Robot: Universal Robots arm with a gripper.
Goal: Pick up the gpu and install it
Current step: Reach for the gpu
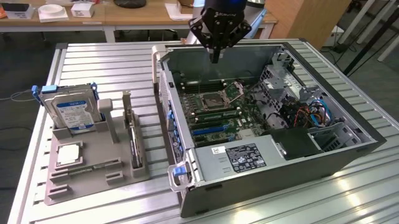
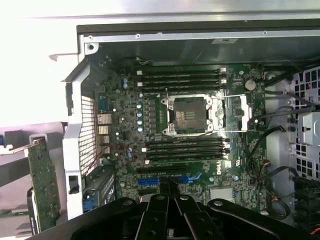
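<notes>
The gpu (image 1: pixel 132 140) stands on edge in a slot of the grey holder (image 1: pixel 93 189), at the exterior view's left of the open computer case (image 1: pixel 262 158). Its green board with the metal bracket also shows beside the case wall as the gpu (image 2: pixel 44 185) in the wrist view. My gripper (image 1: pixel 215 57) hangs above the far part of the case, over the motherboard (image 1: pixel 218 109), well apart from the gpu. Its fingers are shut together with nothing between them. In the wrist view the gripper (image 2: pixel 167 186) points down at the blue card slots (image 2: pixel 186 178).
A hard drive (image 1: pixel 72 109) with a blue-white label stands at the holder's far end, and a square CPU chip (image 1: pixel 68 154) lies nearer. Inside the case are the open CPU socket (image 2: pixel 187 114), memory slots, cables and the silver-grey power supply (image 1: pixel 249 156). Desks stand behind the table.
</notes>
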